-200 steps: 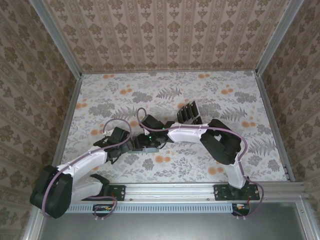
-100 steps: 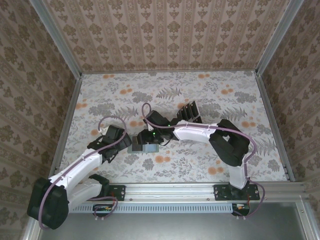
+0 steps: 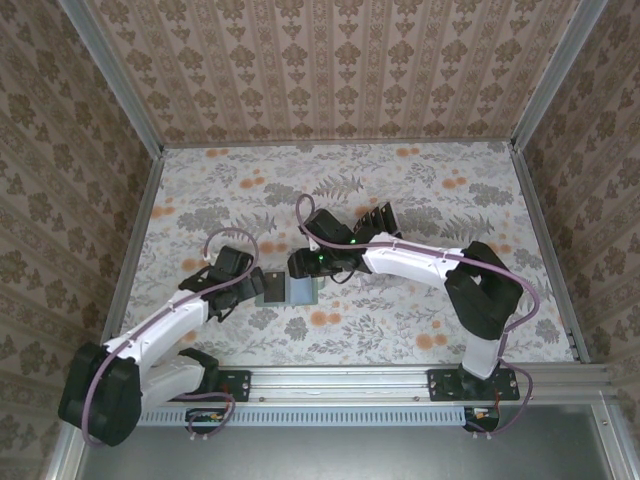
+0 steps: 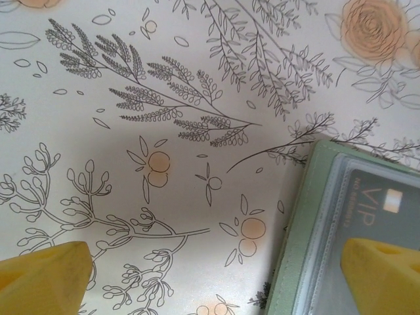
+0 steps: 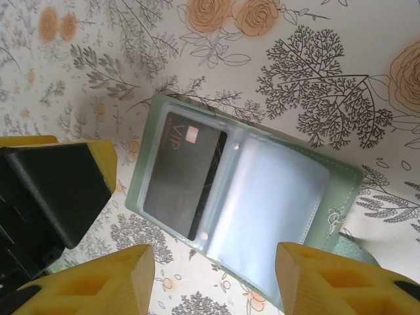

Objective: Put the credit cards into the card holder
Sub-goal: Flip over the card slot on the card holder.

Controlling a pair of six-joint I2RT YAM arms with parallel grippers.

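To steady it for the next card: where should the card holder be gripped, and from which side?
Probably the green border of the card holder, beside the loaded credit card. It lies open and flat, so come in low from that outer side; this leaves the empty clear pocket free.

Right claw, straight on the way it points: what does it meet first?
The right claw would likely meet the card holder, at its empty clear pocket; height above it is unclear.
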